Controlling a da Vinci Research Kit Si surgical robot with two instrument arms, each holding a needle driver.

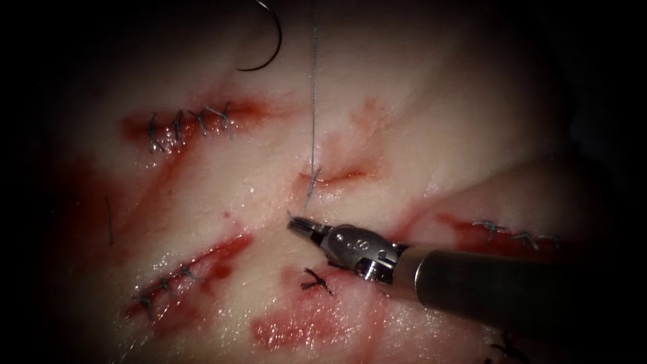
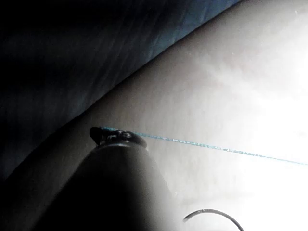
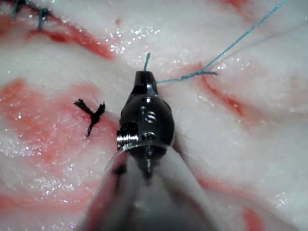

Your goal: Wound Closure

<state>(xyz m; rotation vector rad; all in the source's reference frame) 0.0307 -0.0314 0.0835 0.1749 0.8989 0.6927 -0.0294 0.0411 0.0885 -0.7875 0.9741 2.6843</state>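
Observation:
My right tool (image 1: 294,222) reaches in from the right, its jaws shut on the short end of the thread (image 3: 146,61) just left of the small open cut (image 1: 344,176). A knot (image 3: 199,73) sits at the cut's left end. From there the long thread (image 1: 314,101) runs taut straight up. In the left wrist view my left tool (image 2: 102,133) is shut on this thread (image 2: 202,144). The curved needle (image 1: 268,42) lies free at the far top, outside the tissue, held by neither tool; its arc (image 2: 211,212) also shows in the left wrist view.
Stitched cuts lie at the upper left (image 1: 189,125), lower left (image 1: 168,282) and right (image 1: 515,232). A tied black stitch sits under the right tool's wrist, a short cut end (image 1: 109,219) at far left. Red fluid stains the tissue (image 1: 296,330).

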